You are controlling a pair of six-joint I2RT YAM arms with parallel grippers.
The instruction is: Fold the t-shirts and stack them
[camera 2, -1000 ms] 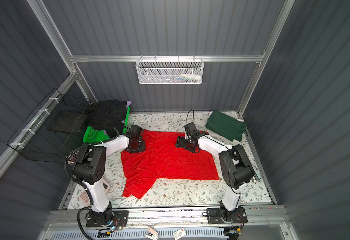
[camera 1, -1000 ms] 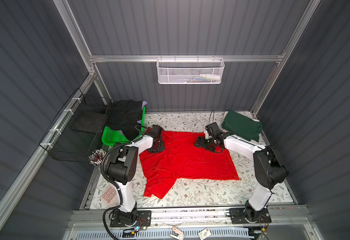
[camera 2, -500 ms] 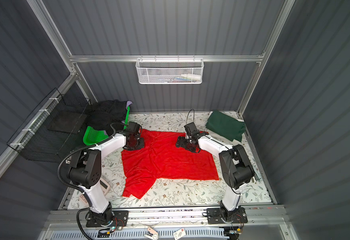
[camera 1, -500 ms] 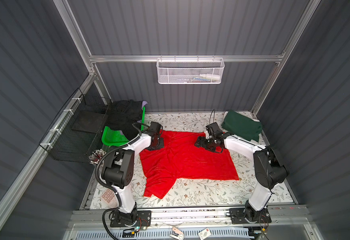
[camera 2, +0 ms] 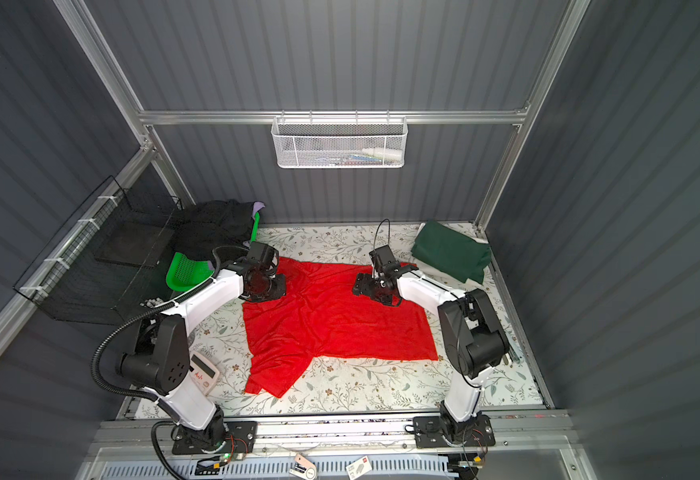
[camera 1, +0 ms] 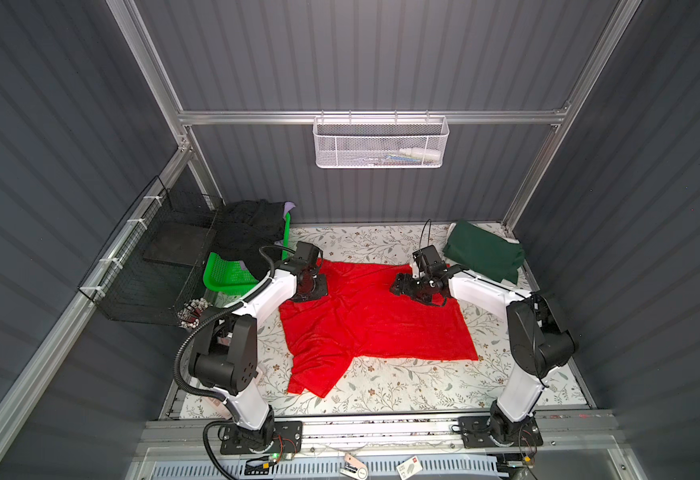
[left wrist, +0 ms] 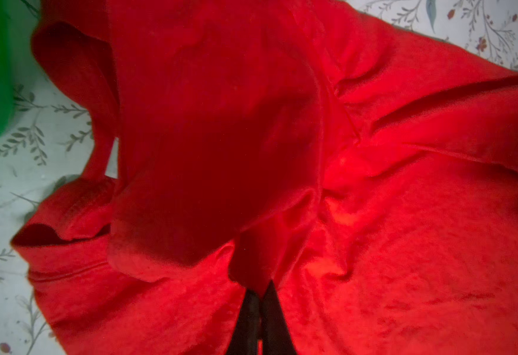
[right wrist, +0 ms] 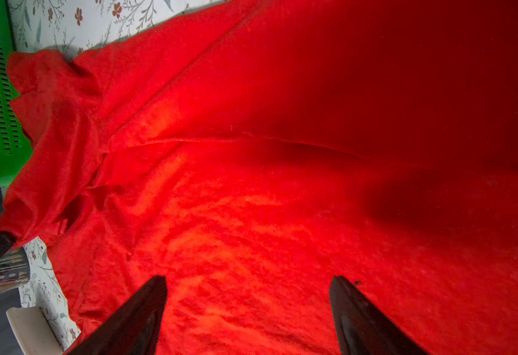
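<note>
Left arm (camera 1: 271,293), right arm (camera 1: 483,291): white links, black joints; ribbed black hose (camera 1: 178,363); left claw (left wrist: 261,290) black

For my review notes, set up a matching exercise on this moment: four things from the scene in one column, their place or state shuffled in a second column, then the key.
Things:
1. red t-shirt
2. dark green t-shirt
3. left gripper
4. right gripper

Place or state:
A. open, jaws apart just above the red t-shirt
B. folded, at the far right corner of the table
C. spread out in the middle of the table
D. shut, pinching a lifted fold of the red t-shirt

Pairs: 1-C, 2-B, 3-D, 4-A
</note>
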